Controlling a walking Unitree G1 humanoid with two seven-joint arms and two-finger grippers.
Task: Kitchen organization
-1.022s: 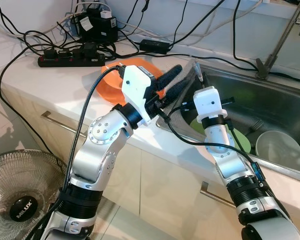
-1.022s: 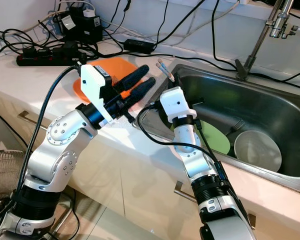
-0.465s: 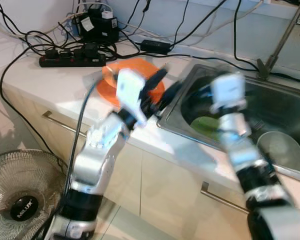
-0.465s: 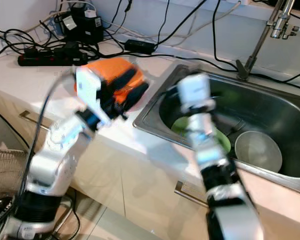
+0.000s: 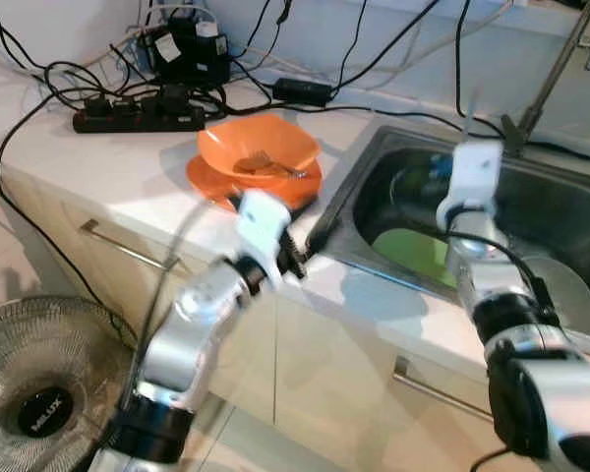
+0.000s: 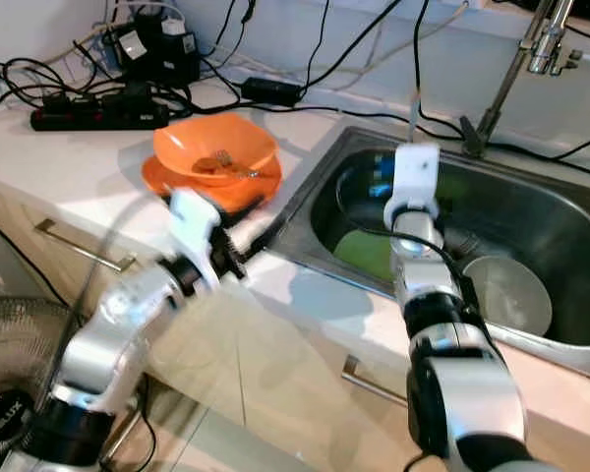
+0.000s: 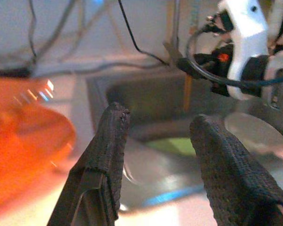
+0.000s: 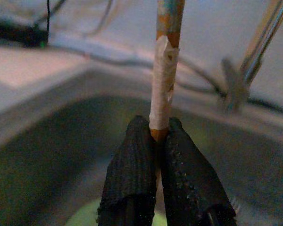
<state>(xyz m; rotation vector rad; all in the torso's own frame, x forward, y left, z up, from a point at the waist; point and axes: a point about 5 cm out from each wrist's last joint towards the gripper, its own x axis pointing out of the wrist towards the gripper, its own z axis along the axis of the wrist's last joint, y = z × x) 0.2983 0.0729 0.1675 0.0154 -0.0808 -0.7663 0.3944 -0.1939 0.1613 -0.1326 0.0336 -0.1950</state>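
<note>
At the near edge of the counter point(image 5: 98, 167), the left hand point(image 7: 155, 155) hovers with its fingers apart and nothing between them, just beside the front left corner of the sink point(image 5: 560, 211). Past it on the counter, an orange bowl point(image 5: 259, 152) sits on an orange plate point(image 5: 208, 181); the bowl holds a fork and what looks like a brown spoon. Inside the sink lie a green plate point(image 5: 413, 251) and, to its right, a pale bowl point(image 5: 560, 295). Over the basin the right hand point(image 8: 156, 141) is clamped on a wooden stick point(image 8: 166, 61) wrapped in pale tape, held upright. Farther back, a black power strip point(image 5: 138, 118) and tangled cables lie along the wall.
</note>
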